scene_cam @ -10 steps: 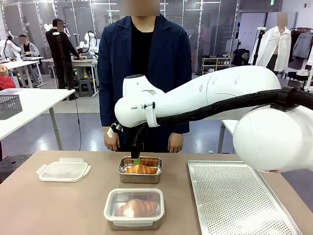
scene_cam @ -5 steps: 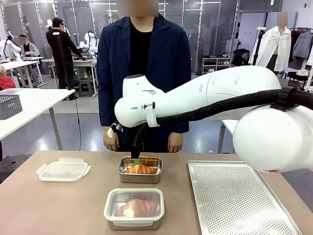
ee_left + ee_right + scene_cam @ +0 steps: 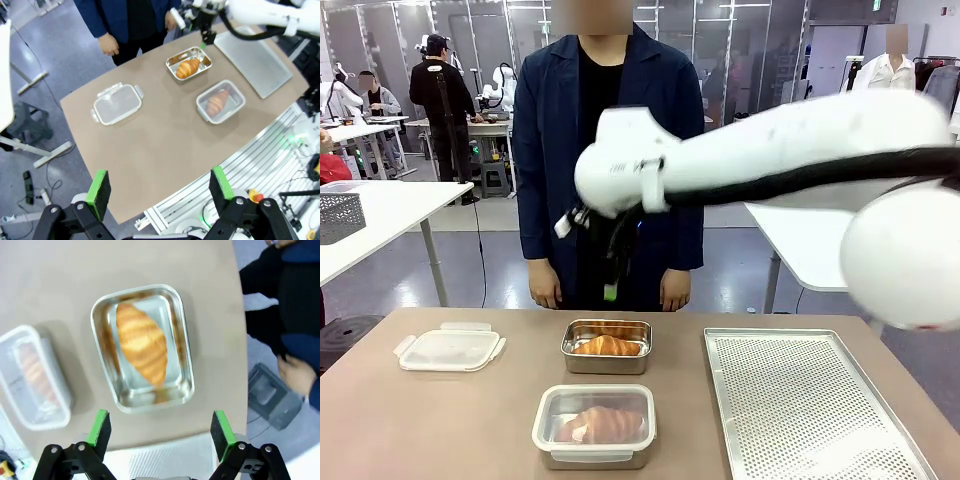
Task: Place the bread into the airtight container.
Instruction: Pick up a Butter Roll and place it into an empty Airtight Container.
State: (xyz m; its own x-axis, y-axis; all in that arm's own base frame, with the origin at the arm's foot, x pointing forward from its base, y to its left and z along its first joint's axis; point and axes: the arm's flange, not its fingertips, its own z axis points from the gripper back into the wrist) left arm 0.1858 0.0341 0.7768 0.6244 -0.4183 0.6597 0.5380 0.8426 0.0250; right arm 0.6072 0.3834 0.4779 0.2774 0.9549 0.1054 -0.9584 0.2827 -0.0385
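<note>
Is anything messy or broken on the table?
Nothing looks spilled or broken. One croissant lies neatly in the open metal container, another croissant sits in the covered container nearer the robot. A spare lid rests flat to the left, and the tray lies straight on the right.

I see a perforated metal baking tray (image 3: 810, 405) lying flat on the brown table (image 3: 440, 420), toward my right side. Across the table stands a person in a dark blue jacket (image 3: 665, 130). Off to my left, a grey mesh basket (image 3: 340, 215) sits on a white side table (image 3: 390, 215).
</note>
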